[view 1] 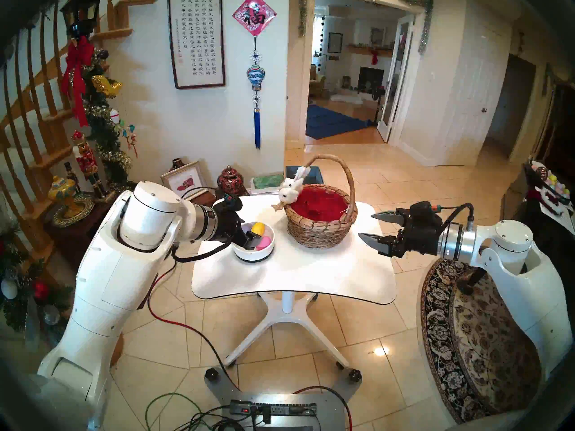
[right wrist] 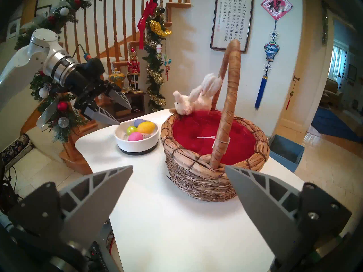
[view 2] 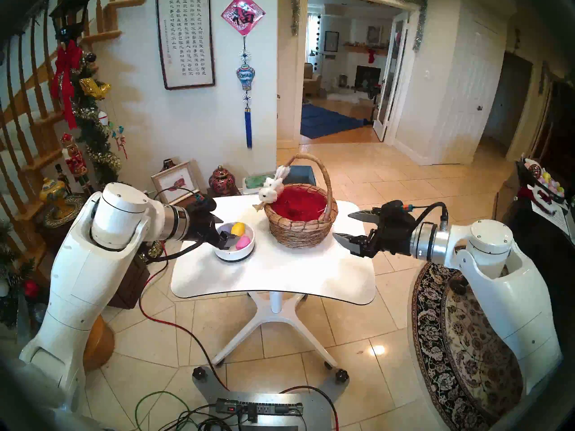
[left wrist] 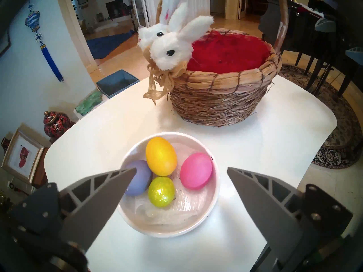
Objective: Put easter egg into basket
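Note:
The wicker basket (view 1: 317, 234) with red lining and a white plush bunny (view 1: 291, 189) on its rim stands at the back of the white table (view 1: 295, 275). To its left is a white bowl (view 1: 253, 255) holding a yellow egg (left wrist: 161, 156), a pink egg (left wrist: 196, 170), a purple egg (left wrist: 140, 177) and a glittery green egg (left wrist: 161, 195). My left gripper (left wrist: 181, 168) is open and empty just above the bowl, with the eggs below its fingers. My right gripper (view 1: 366, 225) is open and empty at the table's right edge, beside the basket (right wrist: 196, 183).
The tall basket handle (right wrist: 225, 108) arches over the basket. A blue box (view 1: 303, 172) sits on the floor behind the table. A red jar (view 1: 230, 180) and a framed picture (view 1: 185, 180) stand at the back left. A patterned rug (view 1: 476, 327) lies on the right.

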You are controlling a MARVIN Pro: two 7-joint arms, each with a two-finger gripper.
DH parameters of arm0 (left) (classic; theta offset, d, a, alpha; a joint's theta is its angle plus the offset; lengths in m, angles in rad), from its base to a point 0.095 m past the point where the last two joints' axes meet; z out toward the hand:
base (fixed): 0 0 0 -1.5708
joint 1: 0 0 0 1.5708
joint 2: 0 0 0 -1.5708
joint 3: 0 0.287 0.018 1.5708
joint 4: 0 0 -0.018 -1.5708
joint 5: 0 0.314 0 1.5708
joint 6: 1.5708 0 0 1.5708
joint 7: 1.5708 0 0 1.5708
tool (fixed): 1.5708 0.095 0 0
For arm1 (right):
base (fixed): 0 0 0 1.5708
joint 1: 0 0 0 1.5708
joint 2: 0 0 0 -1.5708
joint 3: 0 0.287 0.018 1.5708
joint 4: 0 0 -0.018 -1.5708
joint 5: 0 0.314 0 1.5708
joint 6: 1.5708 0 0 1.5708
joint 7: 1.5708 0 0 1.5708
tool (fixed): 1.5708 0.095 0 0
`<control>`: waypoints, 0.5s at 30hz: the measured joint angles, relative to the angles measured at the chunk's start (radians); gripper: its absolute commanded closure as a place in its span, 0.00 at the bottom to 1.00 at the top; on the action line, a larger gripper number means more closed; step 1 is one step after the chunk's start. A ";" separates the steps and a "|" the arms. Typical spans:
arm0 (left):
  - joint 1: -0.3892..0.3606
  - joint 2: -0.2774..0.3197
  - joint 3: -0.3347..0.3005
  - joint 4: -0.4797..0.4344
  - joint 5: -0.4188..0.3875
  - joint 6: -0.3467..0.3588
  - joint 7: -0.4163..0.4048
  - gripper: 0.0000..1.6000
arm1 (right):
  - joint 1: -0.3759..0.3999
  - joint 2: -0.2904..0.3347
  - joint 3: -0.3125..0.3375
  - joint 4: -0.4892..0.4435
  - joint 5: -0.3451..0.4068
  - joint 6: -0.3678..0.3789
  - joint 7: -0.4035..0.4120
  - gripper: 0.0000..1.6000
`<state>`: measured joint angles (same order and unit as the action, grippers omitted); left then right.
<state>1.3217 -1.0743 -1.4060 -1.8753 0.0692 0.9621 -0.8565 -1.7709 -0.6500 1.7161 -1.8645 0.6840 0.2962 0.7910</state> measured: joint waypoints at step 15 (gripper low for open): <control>-0.042 -0.048 0.017 0.101 0.052 0.000 0.028 0.00 | 0.000 0.001 0.000 0.000 0.001 0.000 -0.001 0.00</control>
<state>1.2793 -1.1223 -1.3887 -1.7747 0.1208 0.9621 -0.8288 -1.7711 -0.6492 1.7158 -1.8644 0.6848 0.2958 0.7904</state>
